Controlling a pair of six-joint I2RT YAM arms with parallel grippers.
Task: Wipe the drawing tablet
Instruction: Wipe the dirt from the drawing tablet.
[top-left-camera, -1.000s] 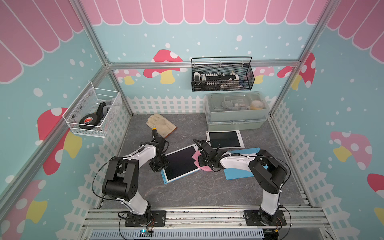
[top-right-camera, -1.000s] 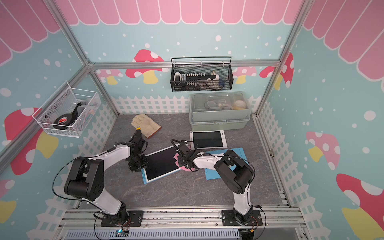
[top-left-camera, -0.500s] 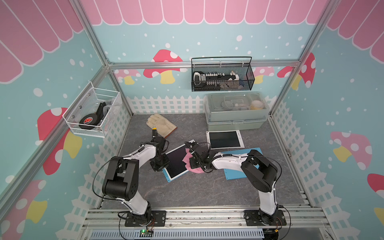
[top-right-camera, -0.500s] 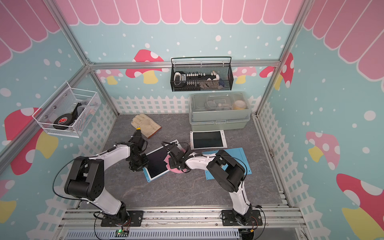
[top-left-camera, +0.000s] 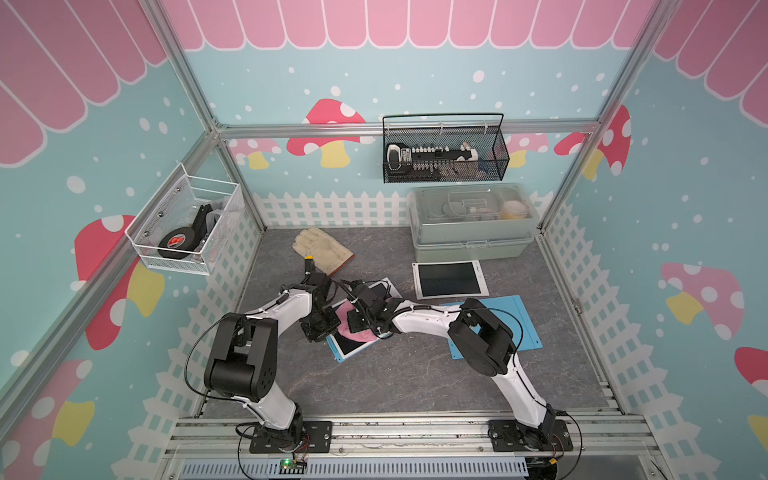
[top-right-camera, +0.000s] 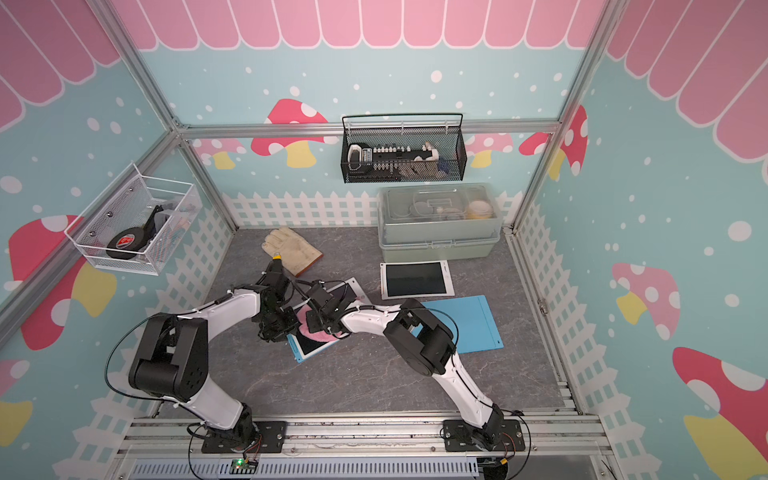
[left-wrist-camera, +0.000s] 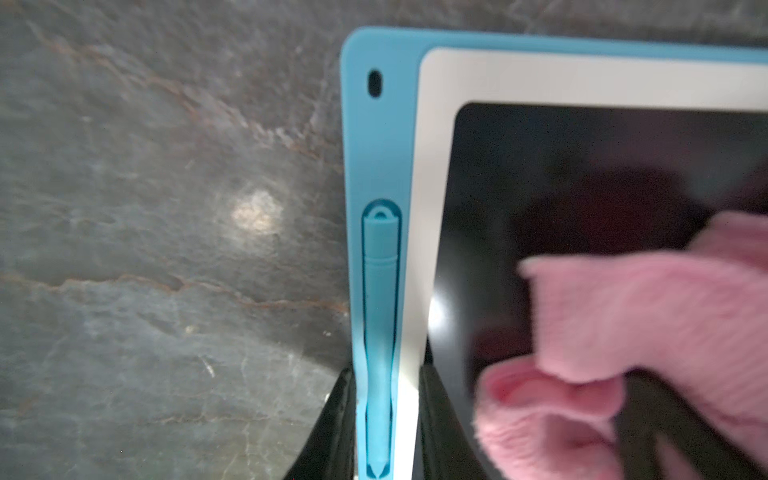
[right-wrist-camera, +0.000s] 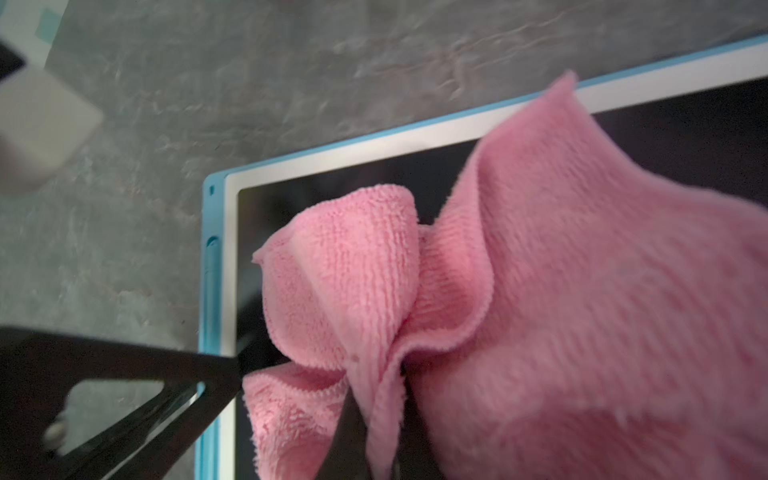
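Observation:
The drawing tablet (top-left-camera: 353, 345) (top-right-camera: 312, 348) has a dark screen, a white bezel and a blue case, and lies flat mid-table. My left gripper (top-left-camera: 319, 328) (left-wrist-camera: 384, 415) is shut on its blue edge, with one jaw on each side of the strip that holds the blue stylus (left-wrist-camera: 379, 311). My right gripper (top-left-camera: 360, 322) (right-wrist-camera: 382, 415) is shut on a bunched pink cloth (top-left-camera: 345, 322) (right-wrist-camera: 540, 291). The cloth rests on the screen (right-wrist-camera: 685, 124) near the end my left gripper holds. My right arm and the cloth hide the middle of the tablet in both top views.
A second, white tablet (top-left-camera: 449, 279) and a blue mat (top-left-camera: 513, 328) lie to the right. A work glove (top-left-camera: 322, 249) lies behind the grippers. A green lidded box (top-left-camera: 471, 226) stands at the back right. A black wire basket (top-left-camera: 444, 153) and a white one (top-left-camera: 187, 228) hang on the walls.
My right gripper has dragged the pink cloth leftward along the screen, from the tablet's right end to close beside the left gripper. The left gripper has kept its hold.

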